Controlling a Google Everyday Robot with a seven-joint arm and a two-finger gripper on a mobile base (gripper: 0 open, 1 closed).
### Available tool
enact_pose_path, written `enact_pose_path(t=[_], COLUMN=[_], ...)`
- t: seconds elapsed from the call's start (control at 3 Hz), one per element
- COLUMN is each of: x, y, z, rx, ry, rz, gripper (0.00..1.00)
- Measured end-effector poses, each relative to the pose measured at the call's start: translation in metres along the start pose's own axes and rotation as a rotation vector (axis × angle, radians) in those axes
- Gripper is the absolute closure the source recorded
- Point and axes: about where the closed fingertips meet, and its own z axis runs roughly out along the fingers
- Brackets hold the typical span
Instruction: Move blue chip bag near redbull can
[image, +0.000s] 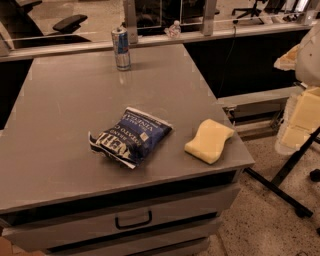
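Observation:
The blue chip bag (131, 136) lies flat and crinkled on the grey table top (60, 125), near the front and a little right of the middle. The redbull can (120, 48) stands upright at the far edge of the table, well behind the bag. My gripper (301, 122), on the white and pale-yellow arm, hangs at the right edge of the view. It is beyond the table's right side, away from both the bag and the can, and holds nothing that I can see.
A pale yellow wavy sponge (209, 140) lies near the table's front right corner, right of the bag. A small clear bottle (174, 30) sits on the ledge behind the table. A drawer handle (133, 220) is below the front edge. A black stand leg (280, 185) crosses the floor at right.

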Motion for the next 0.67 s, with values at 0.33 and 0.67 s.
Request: enact_pose_path(t=[0.33, 0.67], x=[-0.002, -0.022], y=[0.0, 0.023], z=[-0.003, -0.004], rx=[0.007, 0.029], ry=[-0.012, -0.1], rz=[-0.008, -0.052], gripper=[0.0, 0.0])
